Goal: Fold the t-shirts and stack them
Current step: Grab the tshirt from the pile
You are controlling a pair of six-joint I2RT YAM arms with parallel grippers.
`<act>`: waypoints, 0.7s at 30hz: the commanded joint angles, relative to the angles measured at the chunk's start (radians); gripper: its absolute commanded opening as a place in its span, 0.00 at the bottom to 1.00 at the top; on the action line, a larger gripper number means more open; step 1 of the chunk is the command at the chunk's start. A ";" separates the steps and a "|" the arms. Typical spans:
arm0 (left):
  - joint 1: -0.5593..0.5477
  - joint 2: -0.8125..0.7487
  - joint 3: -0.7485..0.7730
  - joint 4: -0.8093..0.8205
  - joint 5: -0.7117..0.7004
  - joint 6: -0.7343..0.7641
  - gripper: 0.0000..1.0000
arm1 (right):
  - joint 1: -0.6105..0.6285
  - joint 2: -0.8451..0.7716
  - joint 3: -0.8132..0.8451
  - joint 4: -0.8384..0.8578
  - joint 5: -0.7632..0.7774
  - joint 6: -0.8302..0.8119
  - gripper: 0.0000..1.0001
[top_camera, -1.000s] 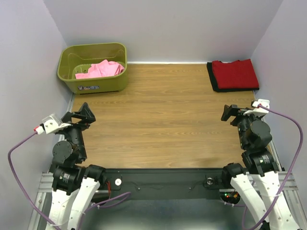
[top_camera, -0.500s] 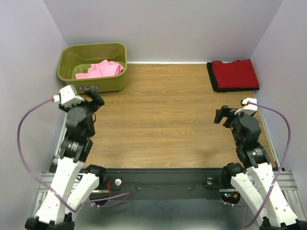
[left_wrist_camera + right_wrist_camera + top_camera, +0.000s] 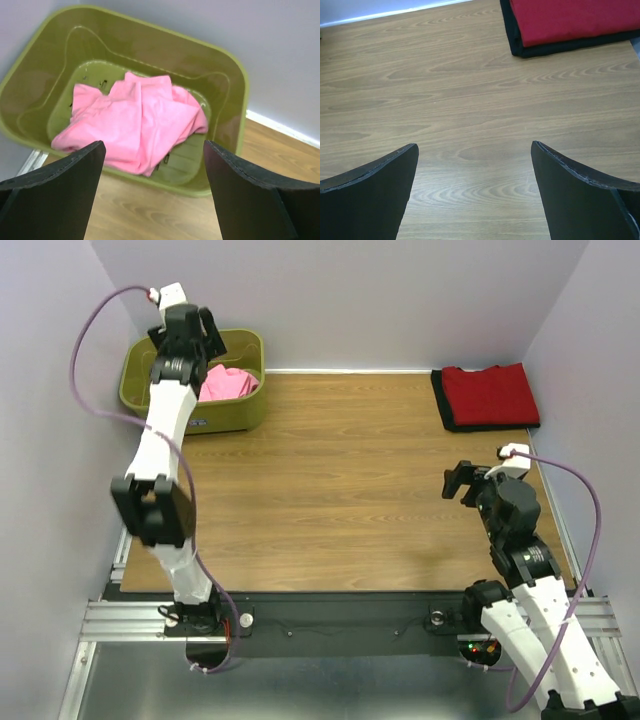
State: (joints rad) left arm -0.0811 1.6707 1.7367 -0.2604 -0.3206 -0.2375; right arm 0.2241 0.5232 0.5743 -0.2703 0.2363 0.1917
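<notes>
A crumpled bright pink t-shirt lies in the olive-green basket at the back left; the left wrist view shows it heaped on the basket floor. My left gripper is open and empty, stretched out high over the basket. A folded red t-shirt lies at the back right on a black one seen only as an edge; both show in the right wrist view. My right gripper is open and empty above bare wood, short of the red stack.
The wooden table spreads between basket and red stack. Grey walls close the back and both sides. Nothing stands between my left fingers and the pink shirt.
My left arm has swung up from the near left and reached out over the basket. My right gripper has moved slightly left and forward. Both stayed open.
</notes>
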 commanded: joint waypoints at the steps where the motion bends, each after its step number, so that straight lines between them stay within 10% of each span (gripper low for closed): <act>1: 0.033 0.254 0.387 -0.307 0.087 0.033 0.91 | 0.009 0.008 -0.011 0.054 -0.002 0.002 1.00; 21: 0.073 0.676 0.515 -0.203 0.120 0.020 0.84 | 0.009 0.107 -0.014 0.057 -0.051 0.003 1.00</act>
State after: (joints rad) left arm -0.0143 2.3241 2.2444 -0.5045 -0.1848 -0.2226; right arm 0.2241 0.6250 0.5716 -0.2680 0.1978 0.1913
